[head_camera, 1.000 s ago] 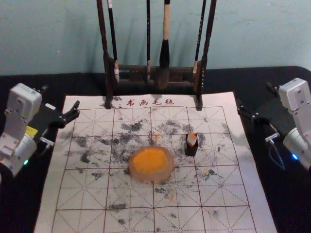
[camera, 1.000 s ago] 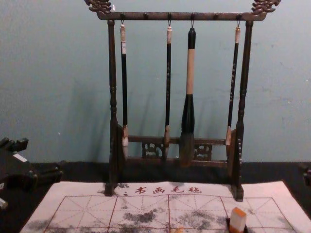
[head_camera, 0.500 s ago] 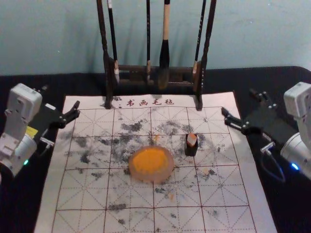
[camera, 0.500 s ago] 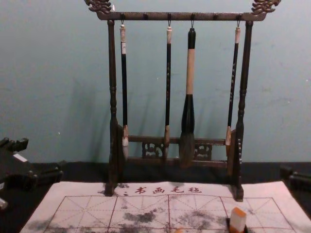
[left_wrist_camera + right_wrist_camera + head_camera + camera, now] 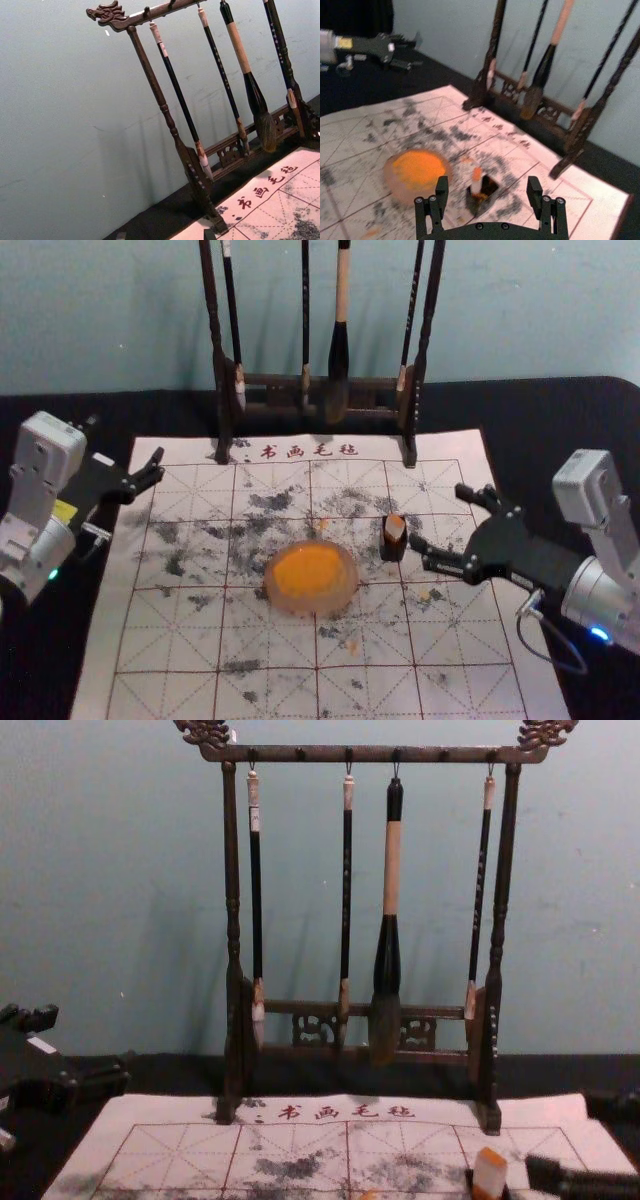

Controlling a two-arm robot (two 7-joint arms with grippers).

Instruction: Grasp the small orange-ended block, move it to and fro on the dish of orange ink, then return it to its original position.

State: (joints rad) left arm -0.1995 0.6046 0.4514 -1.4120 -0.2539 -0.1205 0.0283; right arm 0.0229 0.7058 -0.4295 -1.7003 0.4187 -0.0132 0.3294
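- Block [image 5: 395,526] stands in its small black holder [image 5: 394,551], orange end up, to the right of your dish and slightly farther off.
- You have the right gripper [image 5: 438,518] over the right part of the mat, reaching left toward the block; its jaws are spread with nothing pinched between them. In the head view its nearer jaw tip is just beside the holder.
- Your right wrist view [image 5: 488,189] puts the block and holder ahead of the gap between the jaws, both free of its grip.
- Your left gripper [image 5: 125,438] is parked by the mat's far left corner, jaws spread, holding nothing.
- The round dish [image 5: 349,593] sits near the middle of your mat [image 5: 150,640], with orange ink [image 5: 308,572] spread across its inside.
- Around the dish, you can see dark smudges and a few orange marks on the gridded mat; red characters run along the far edge.
- At the far side you have a dark wooden rack [image 5: 275,382] with four brushes [image 5: 341,350] hanging from it, the thickest one right of centre. Its feet reach the mat's far edge, and the wall [image 5: 520,300] is behind it.
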